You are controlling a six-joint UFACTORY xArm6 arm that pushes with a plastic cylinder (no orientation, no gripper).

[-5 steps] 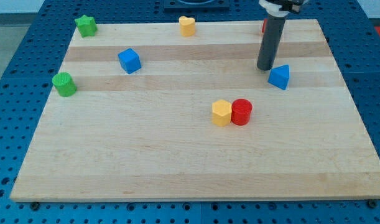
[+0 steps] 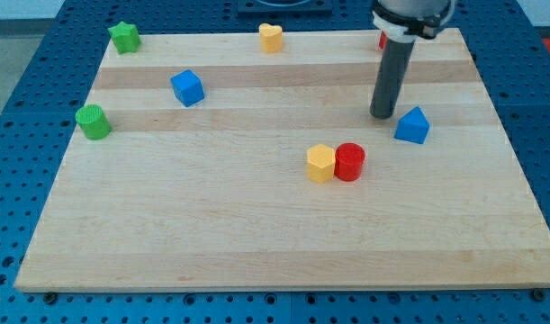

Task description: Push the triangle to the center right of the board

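The blue triangle block (image 2: pixel 412 125) lies on the wooden board (image 2: pixel 211 234) at the view's right, a little above mid-height. My tip (image 2: pixel 383 115) stands just to the upper left of the triangle, close to its left edge; I cannot tell if they touch. The dark rod rises from the tip toward the view's top.
A yellow hexagon block (image 2: pixel 320 163) and a red cylinder (image 2: pixel 350 162) sit side by side, touching, below left of the triangle. A blue cube (image 2: pixel 187 87), a green cylinder (image 2: pixel 94 121), a green star-like block (image 2: pixel 124 37) and a yellow heart-like block (image 2: pixel 271 37) lie farther off. A red block (image 2: pixel 381 40) shows partly behind the rod.
My tip has moved down the view a little. The blue triangle has shifted down and to the right and turned slightly.
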